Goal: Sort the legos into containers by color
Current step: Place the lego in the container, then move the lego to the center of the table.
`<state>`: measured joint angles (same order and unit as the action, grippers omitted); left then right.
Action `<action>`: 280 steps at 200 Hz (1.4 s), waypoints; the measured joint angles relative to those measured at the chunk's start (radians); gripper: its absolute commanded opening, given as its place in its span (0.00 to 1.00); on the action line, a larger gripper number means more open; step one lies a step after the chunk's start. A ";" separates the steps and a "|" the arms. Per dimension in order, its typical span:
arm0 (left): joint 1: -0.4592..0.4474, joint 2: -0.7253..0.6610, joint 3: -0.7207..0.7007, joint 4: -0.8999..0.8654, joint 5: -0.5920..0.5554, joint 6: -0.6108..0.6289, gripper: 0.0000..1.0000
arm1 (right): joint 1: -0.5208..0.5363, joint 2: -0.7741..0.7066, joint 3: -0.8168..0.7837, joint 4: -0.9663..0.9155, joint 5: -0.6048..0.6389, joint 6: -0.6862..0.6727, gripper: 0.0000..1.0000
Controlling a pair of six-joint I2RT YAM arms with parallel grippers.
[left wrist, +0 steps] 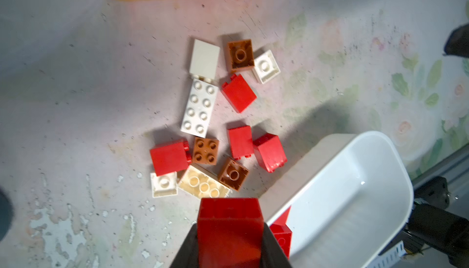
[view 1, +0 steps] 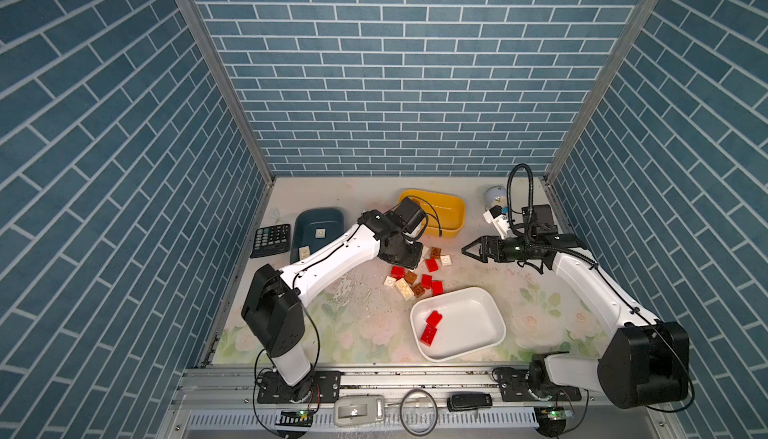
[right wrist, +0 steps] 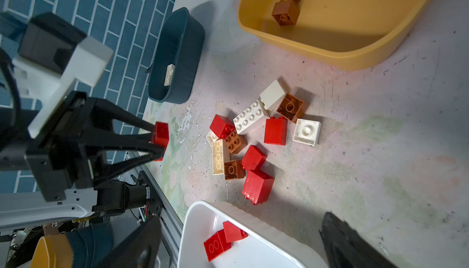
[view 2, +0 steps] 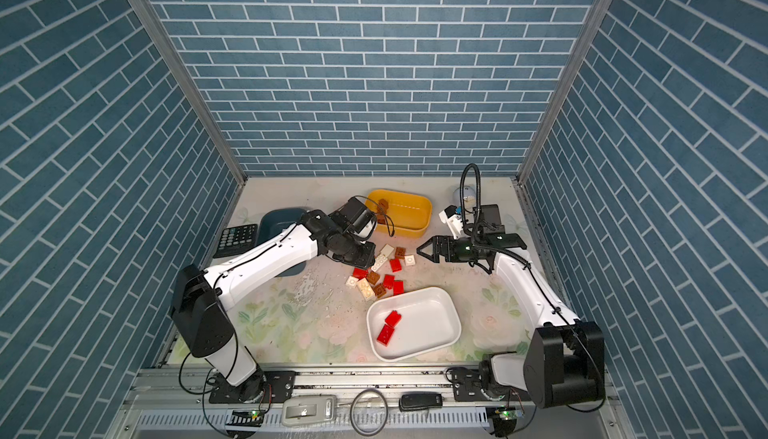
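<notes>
On the table (view 1: 374, 316), in both top views, a loose pile of legos (view 1: 415, 279) in red, brown and white lies near the middle. From this pile the yellow tub (view 1: 451, 208) is at 12 o'clock and the teal tub (view 1: 307, 219) at 10 o'clock. The white tub (view 1: 478, 312) is just beside the pile at 5 o'clock. Two red bricks (view 1: 431, 325) lie in the white tub and two white bricks (view 1: 320, 232) in the teal tub. In a top view brown bricks (view 2: 382, 207) show in the yellow tub. The left gripper (view 1: 408, 256) points down over the pile's 11 o'clock edge; its jaws are hidden here. The right gripper (view 1: 468, 249) hangs at 2 o'clock of the pile, above the table.

From the left wrist, two black fingers (left wrist: 186, 251) are clenched on a single red lego (left wrist: 229, 228), held above the pile.

From the right wrist, the single red lego sits pinched between the left gripper's fingertips, in the air and apart from the pile. The right gripper's own fingers (right wrist: 350, 241) stand wide apart with nothing between them.
</notes>
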<state>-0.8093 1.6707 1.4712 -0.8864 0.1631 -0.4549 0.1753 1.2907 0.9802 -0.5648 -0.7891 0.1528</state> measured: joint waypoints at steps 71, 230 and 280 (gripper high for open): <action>-0.231 -0.052 -0.189 0.123 0.034 -0.199 0.33 | -0.001 -0.031 -0.002 -0.049 0.019 -0.004 0.99; 0.010 -0.038 -0.129 0.035 -0.078 -0.057 0.68 | -0.004 -0.045 -0.014 -0.085 0.040 -0.027 0.99; 0.101 0.099 -0.050 0.024 -0.135 0.027 0.67 | -0.004 -0.042 -0.014 -0.079 0.038 -0.027 0.99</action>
<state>-0.7086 1.7699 1.4216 -0.8619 0.0277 -0.4282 0.1711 1.2484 0.9665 -0.6434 -0.7509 0.1261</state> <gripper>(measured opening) 0.671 0.988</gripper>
